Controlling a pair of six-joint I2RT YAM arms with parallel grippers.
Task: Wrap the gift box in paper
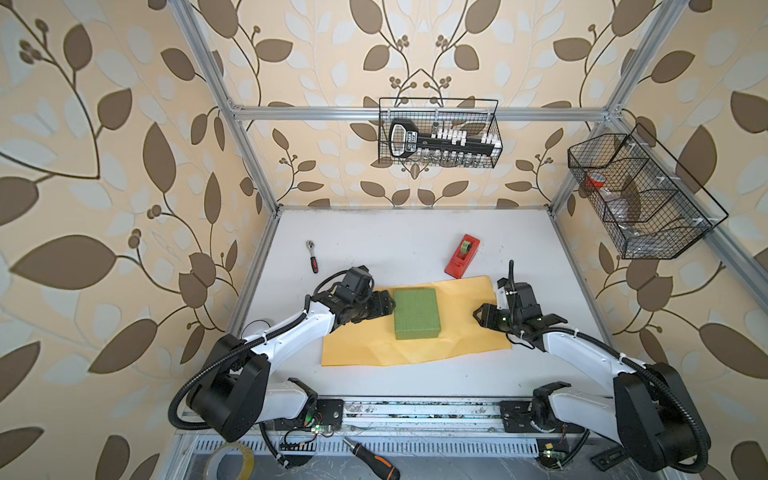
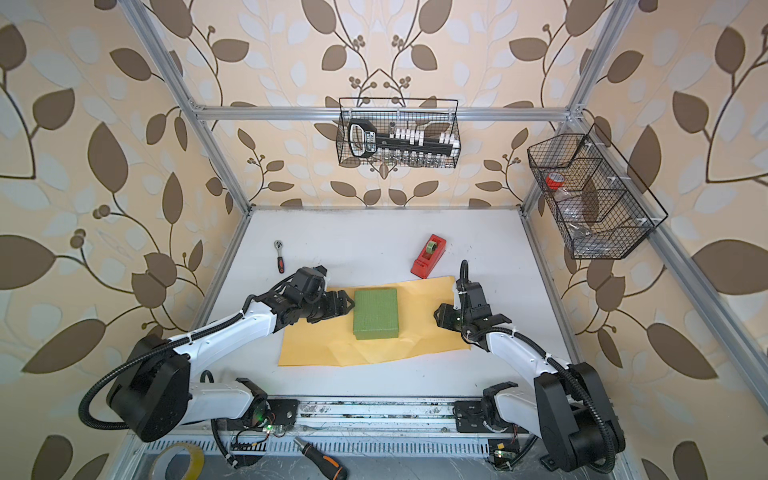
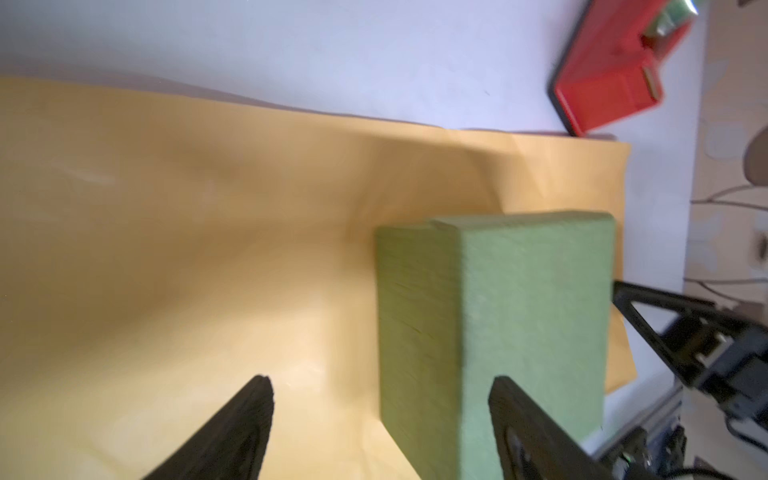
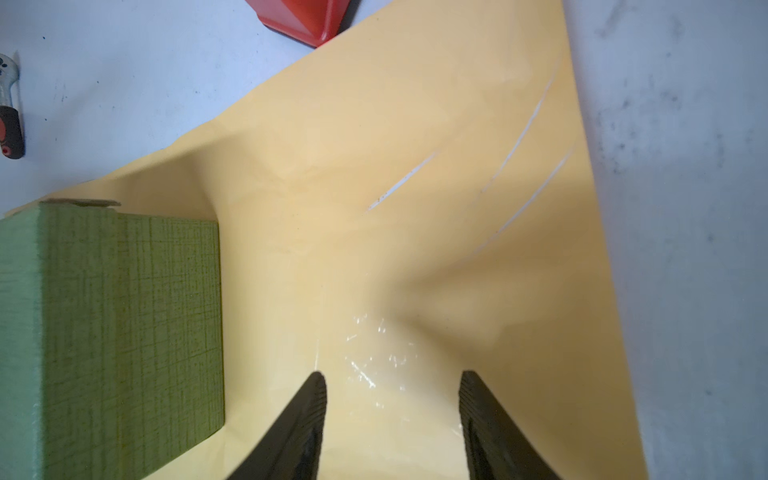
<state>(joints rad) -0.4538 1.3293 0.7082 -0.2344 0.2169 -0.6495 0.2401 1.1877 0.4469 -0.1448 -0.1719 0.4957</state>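
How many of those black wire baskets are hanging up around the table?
2. One black wire basket hangs from the back rail; a second black wire basket hangs from the right-side rail. None seems hidden.

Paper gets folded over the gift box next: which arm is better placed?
Probably right: the right gripper hovers open over the paper, on its wide free flap, apart from the gift box; the left gripper straddles the box's edge.

This is a robot lab booth. Two robot arms sit at the front of a white table. A metal frame and leaf wallpaper stand around the table.
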